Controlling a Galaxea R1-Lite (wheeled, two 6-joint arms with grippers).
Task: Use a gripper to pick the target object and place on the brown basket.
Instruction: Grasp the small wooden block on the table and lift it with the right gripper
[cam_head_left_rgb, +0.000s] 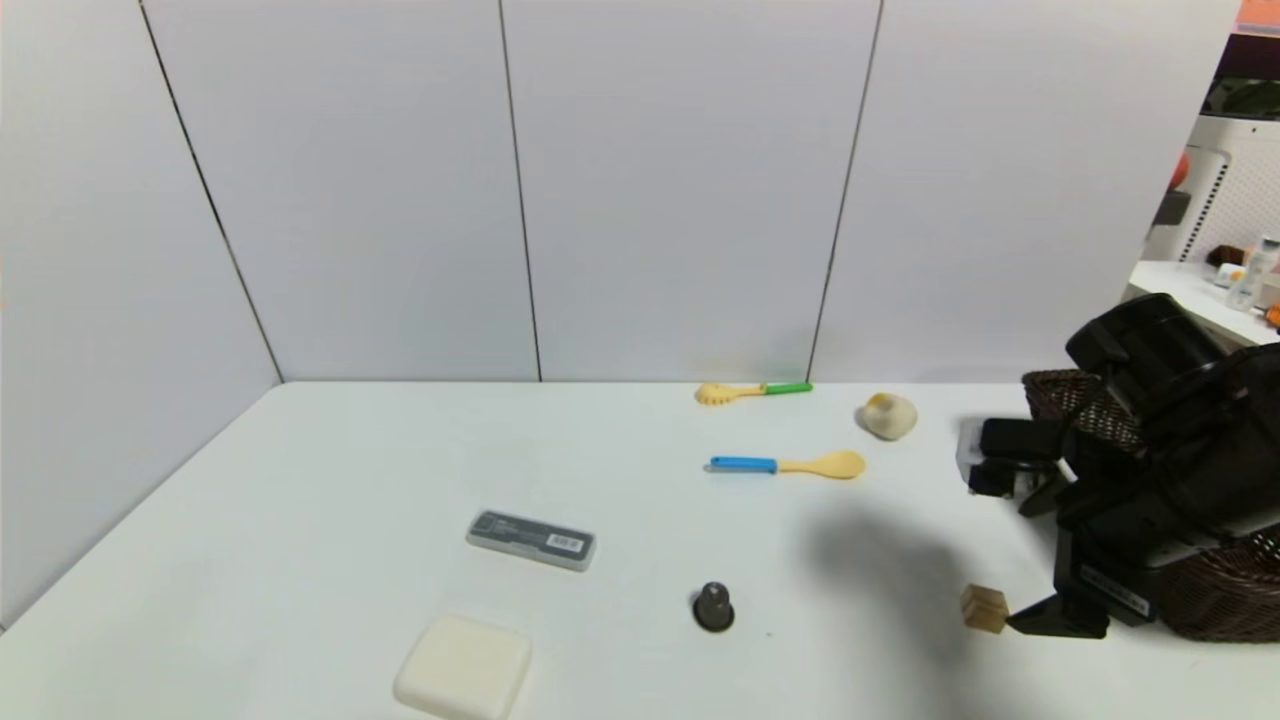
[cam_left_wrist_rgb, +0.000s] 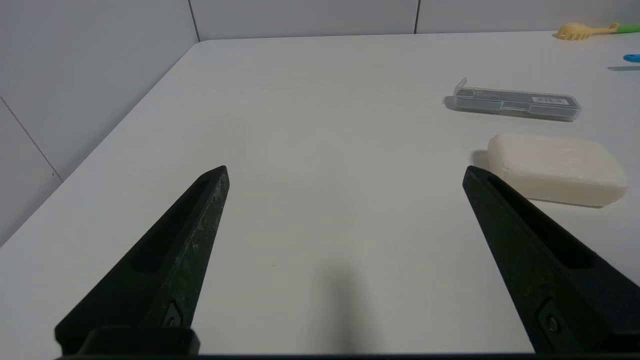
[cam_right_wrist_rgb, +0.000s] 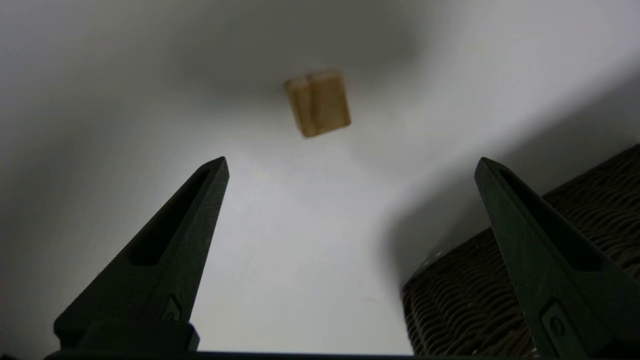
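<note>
The right gripper (cam_right_wrist_rgb: 350, 165) is held low over the table (cam_head_left_rgb: 620, 500), at the table's right side, with its jaws spread wide and nothing between them. The cube (cam_head_left_rgb: 985, 608) lies on the table just ahead of the fingertips (cam_head_left_rgb: 1030, 622), close but not touching as far as can be seen; in the right wrist view the cube (cam_right_wrist_rgb: 318, 102) is seen beyond the open jaws, roughly centred between them. The basket (cam_head_left_rgb: 1075, 395) is placed at the table's right edge, largely covered by the right arm; its woven wall (cam_right_wrist_rgb: 500, 280) is seen just beside one finger.

The left gripper (cam_left_wrist_rgb: 345, 172) is parked over the near-left part of the table, jaws spread apart and empty, with the cream bar (cam_left_wrist_rgb: 557, 169) near one finger.

Elsewhere on the table are seen a grey case (cam_head_left_rgb: 531, 540), a dark knob (cam_head_left_rgb: 714, 606), a blue-handled spoon (cam_head_left_rgb: 790, 465), a green-handled fork (cam_head_left_rgb: 752, 391) and a beige lump (cam_head_left_rgb: 888, 415).
</note>
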